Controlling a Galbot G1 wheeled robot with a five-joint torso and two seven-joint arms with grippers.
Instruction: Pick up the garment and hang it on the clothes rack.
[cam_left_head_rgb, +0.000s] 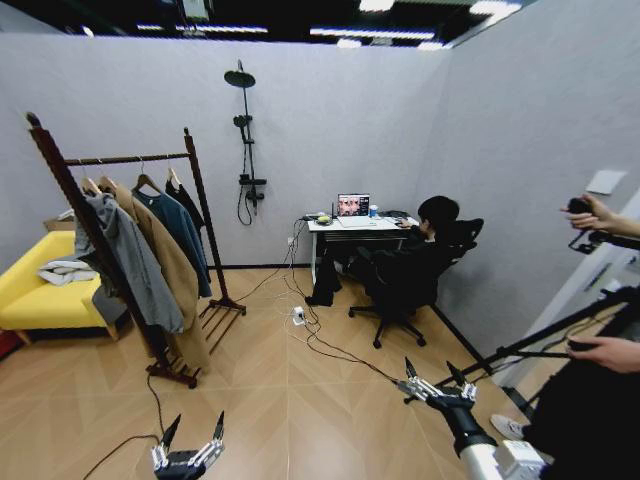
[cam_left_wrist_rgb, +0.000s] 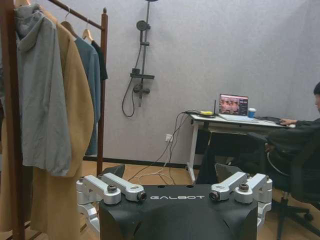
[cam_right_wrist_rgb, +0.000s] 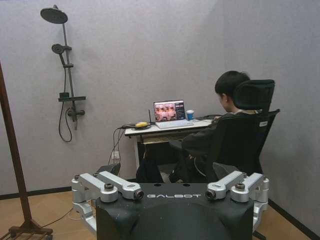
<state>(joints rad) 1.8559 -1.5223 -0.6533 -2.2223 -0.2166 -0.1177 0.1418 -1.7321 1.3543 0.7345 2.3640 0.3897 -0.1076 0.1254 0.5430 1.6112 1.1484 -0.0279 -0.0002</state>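
Observation:
The garment (cam_left_head_rgb: 182, 228), a teal-blue long-sleeved shirt on a wooden hanger, hangs from the bar of the clothes rack (cam_left_head_rgb: 125, 158) at the left of the room. In the left wrist view the garment (cam_left_wrist_rgb: 91, 70) sits between a tan coat and a black shirt, beside the clothes rack's post (cam_left_wrist_rgb: 103, 75). My left gripper (cam_left_head_rgb: 197, 425) (cam_left_wrist_rgb: 170, 172) is at about desk height, well short of the rack, open and holding nothing. My right gripper (cam_left_head_rgb: 432, 372) (cam_right_wrist_rgb: 167, 172) is at the lower right, open and holding nothing, facing the desk.
A grey jacket (cam_left_head_rgb: 125, 255) and a tan coat (cam_left_head_rgb: 170, 270) also hang on the rack. A yellow sofa (cam_left_head_rgb: 30, 290) stands behind it. A desk (cam_left_head_rgb: 355, 225) with a laptop, an office chair (cam_left_head_rgb: 400, 290), floor cables (cam_left_head_rgb: 320, 345) and tripod legs (cam_left_head_rgb: 540, 335) are to the right.

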